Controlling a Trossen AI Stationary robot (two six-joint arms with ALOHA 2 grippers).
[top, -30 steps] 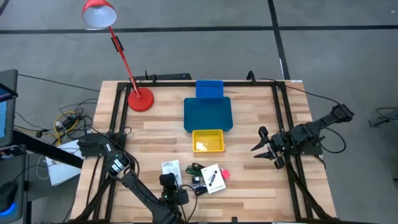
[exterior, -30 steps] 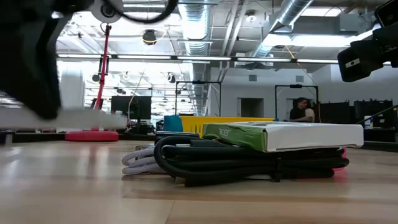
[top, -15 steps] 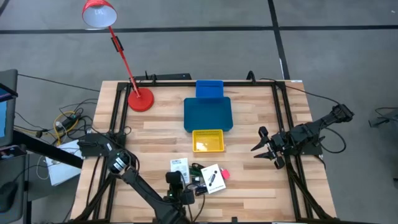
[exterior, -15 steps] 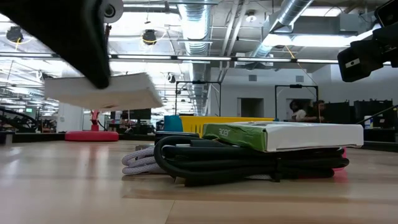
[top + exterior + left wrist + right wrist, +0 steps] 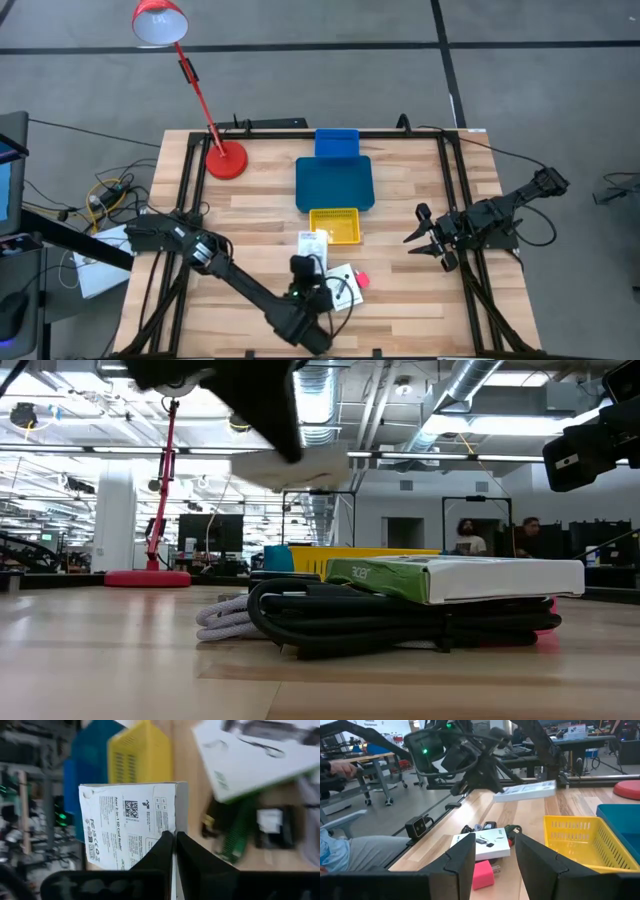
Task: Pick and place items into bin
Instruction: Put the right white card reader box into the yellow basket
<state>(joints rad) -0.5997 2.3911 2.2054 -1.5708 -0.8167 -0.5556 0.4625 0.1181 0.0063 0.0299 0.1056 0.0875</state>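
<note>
Lettering on the flat white box (image 5: 131, 822) held in the left hand (image 5: 174, 840) read "Acer 2-in-1 SD Card Reader" beside a QR code; its 2 fingers were clenched on the box's edge. In the high view that hand (image 5: 303, 266) carried the box (image 5: 312, 243) in the air just beside the near rim of the yellow bin (image 5: 335, 226), a ribbed plastic basket.

Below it on the wooden tabletop (image 5: 400, 190) lay the remaining pile: a second white box with a green side printed "acer" (image 5: 455, 576), resting on coiled black cable (image 5: 340, 622), with a pink-red piece (image 5: 483, 874) at its right side.

A blue tray (image 5: 334, 182) sat behind the bin, and a red lamp (image 5: 226, 159) stood at the far left corner. Open planks lay between the pile and the right hand (image 5: 420, 241), which hovered near the right edge with its fingers spread and grasping nothing.
</note>
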